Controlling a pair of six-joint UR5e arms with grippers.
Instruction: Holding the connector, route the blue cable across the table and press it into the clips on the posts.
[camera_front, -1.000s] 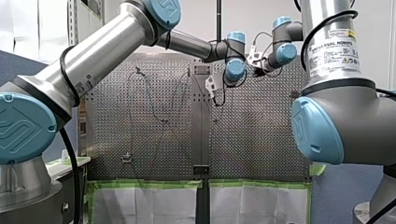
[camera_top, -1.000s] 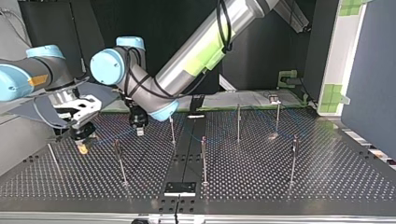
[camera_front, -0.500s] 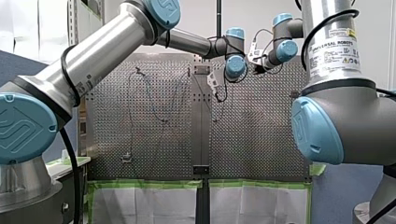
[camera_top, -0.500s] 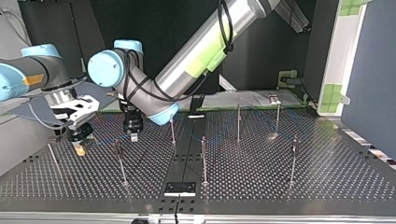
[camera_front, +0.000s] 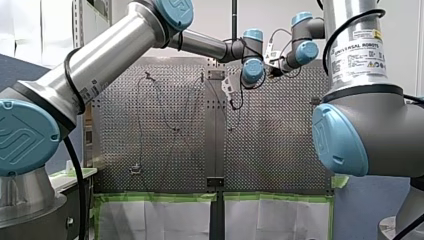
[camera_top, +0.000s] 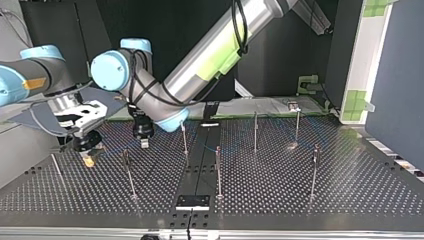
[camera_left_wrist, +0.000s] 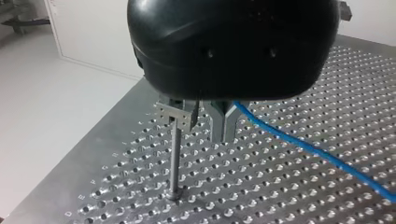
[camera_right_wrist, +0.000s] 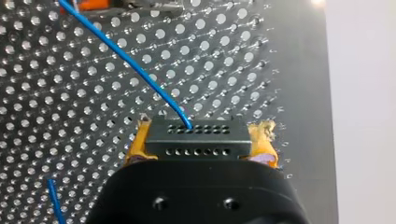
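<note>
Connector (camera_right_wrist: 196, 133): clamped between yellow pads of right gripper (camera_right_wrist: 200, 145), low over table (camera_right_wrist: 56, 93) at top view's left.
Cable (camera_left_wrist: 308, 149): blue, running from connector to left gripper (camera_left_wrist: 224, 133), pinched between its nearly closed metal fingers.
Post (camera_left_wrist: 175, 158): just beside those fingers, clip (camera_left_wrist: 177, 114) seemingly without cable yet.
Risk: clip likely missed or post bumped, with so little clearance; cable possibly overstrained between the two grips.
Change: left gripper slightly nearer top view's left than a second ago; right gripper barely moved.

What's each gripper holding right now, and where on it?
Right gripper clamps the connector by its two ends, between yellow pads. Left gripper looks shut on the cable partway along, beside a post.
</note>
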